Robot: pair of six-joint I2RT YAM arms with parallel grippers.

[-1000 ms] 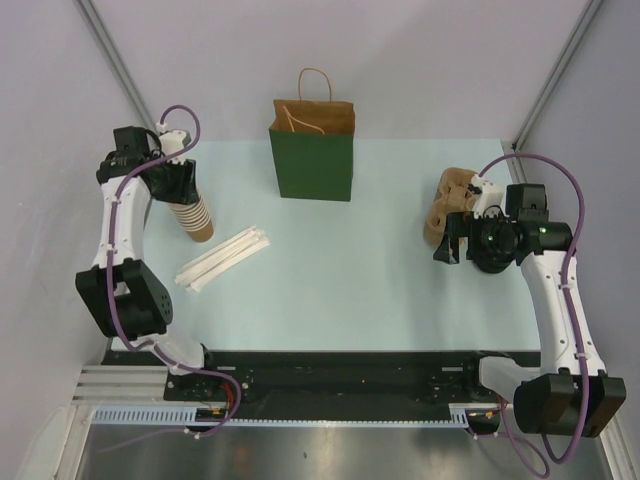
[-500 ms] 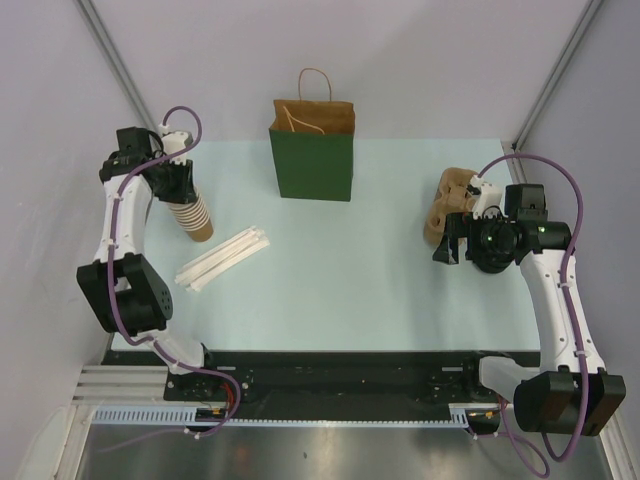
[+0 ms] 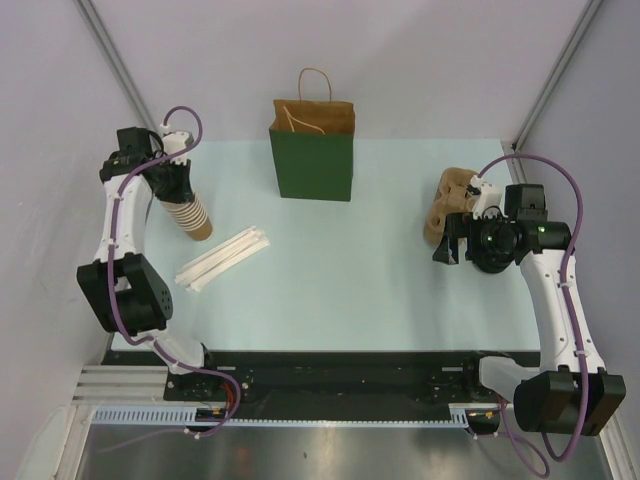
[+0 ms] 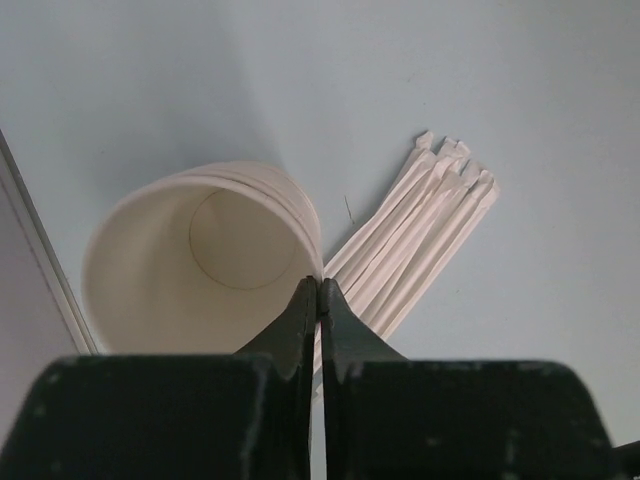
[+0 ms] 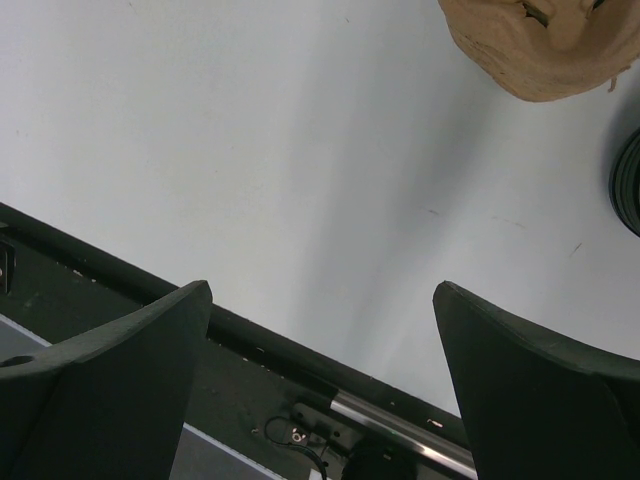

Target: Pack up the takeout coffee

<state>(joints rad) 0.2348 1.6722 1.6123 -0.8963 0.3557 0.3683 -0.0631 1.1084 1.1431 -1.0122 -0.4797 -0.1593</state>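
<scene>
Black lids (image 5: 630, 186) nr pulp carrier (image 5: 540, 45)

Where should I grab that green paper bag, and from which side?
Probably by the paper handle that loops up above the rim of the green bag, coming down from above. The bag stands upright with its mouth open to the top, so the loop is free and thin enough to pinch, while the flat body looks too wide for the fingers.

Green bag (image 3: 314, 165) w/ tan handles, brown cup stack (image 3: 197, 220), white straws (image 3: 222, 258), pale-blue table (image 3: 350, 290).
</scene>
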